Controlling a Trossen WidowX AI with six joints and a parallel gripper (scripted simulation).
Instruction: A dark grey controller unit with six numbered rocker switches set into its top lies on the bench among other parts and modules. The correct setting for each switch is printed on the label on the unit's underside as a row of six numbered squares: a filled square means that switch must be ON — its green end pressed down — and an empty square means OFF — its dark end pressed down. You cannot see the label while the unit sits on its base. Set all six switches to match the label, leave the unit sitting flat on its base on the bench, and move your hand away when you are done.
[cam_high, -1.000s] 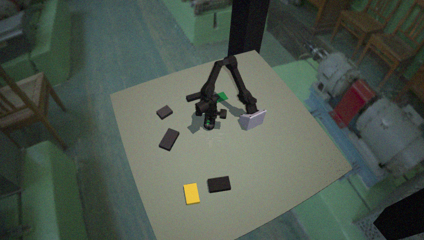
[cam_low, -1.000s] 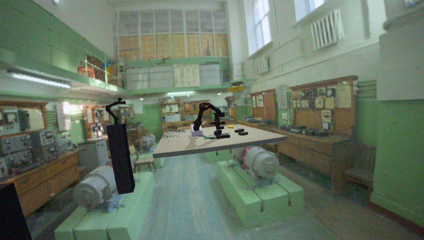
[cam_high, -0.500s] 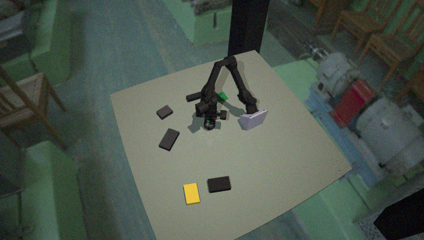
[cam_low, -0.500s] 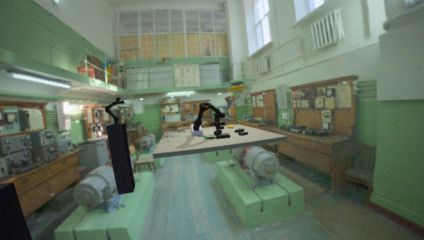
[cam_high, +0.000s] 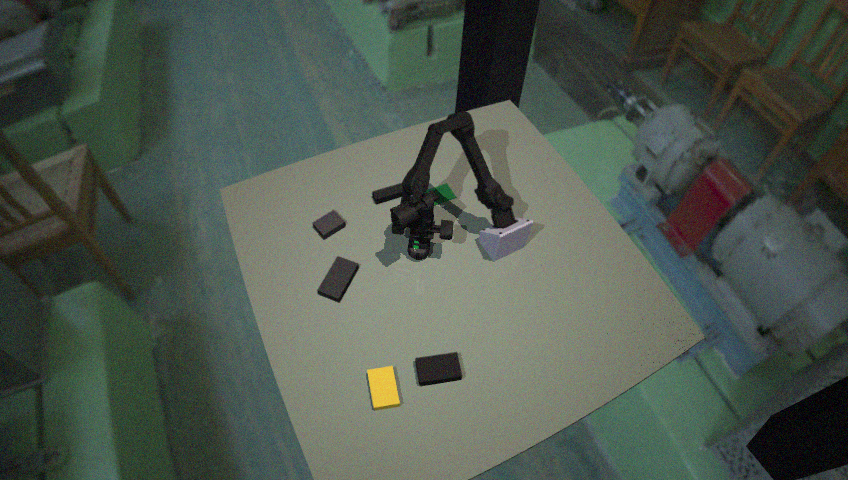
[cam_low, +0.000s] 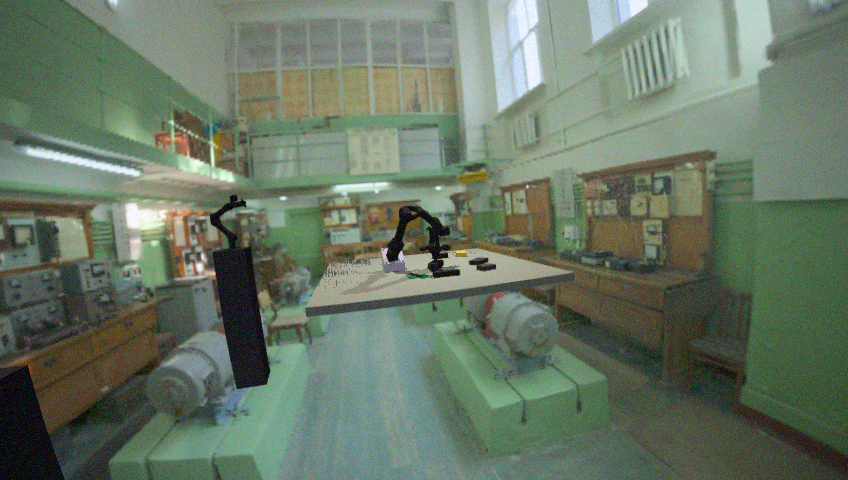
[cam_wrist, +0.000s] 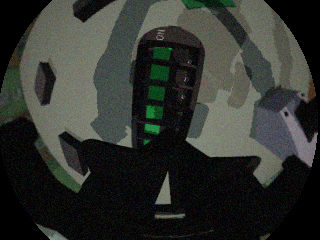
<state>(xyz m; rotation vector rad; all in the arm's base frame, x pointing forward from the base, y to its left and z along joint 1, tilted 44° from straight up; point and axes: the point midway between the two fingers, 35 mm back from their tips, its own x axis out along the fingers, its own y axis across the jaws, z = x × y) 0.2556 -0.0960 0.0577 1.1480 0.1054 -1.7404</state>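
Note:
The dark grey controller unit (cam_high: 418, 252) (cam_wrist: 172, 35) sits on the bench with its switches facing up; its underside label is hidden. In the wrist view the green ends form the left column and the dark ends the right. The upper three green ends look darker, the lower ones brighter; I cannot tell surely which ends are pressed. My gripper (cam_wrist: 167, 132) is shut and empty, pointing down over the unit's near end, where it covers part of the last switches. I cannot tell whether the fingertips touch it. The arm partly hides the unit in the top view.
A green flat piece (cam_high: 444, 193) (cam_wrist: 207, 2) and a dark bar (cam_high: 386, 193) (cam_wrist: 92, 7) lie beyond the unit. Dark blocks (cam_high: 329, 224) (cam_high: 338, 278) (cam_high: 438, 368) and a yellow block (cam_high: 383, 387) lie on the bench. A pale wedge (cam_high: 508, 240) (cam_wrist: 280, 122) stands at the arm's base.

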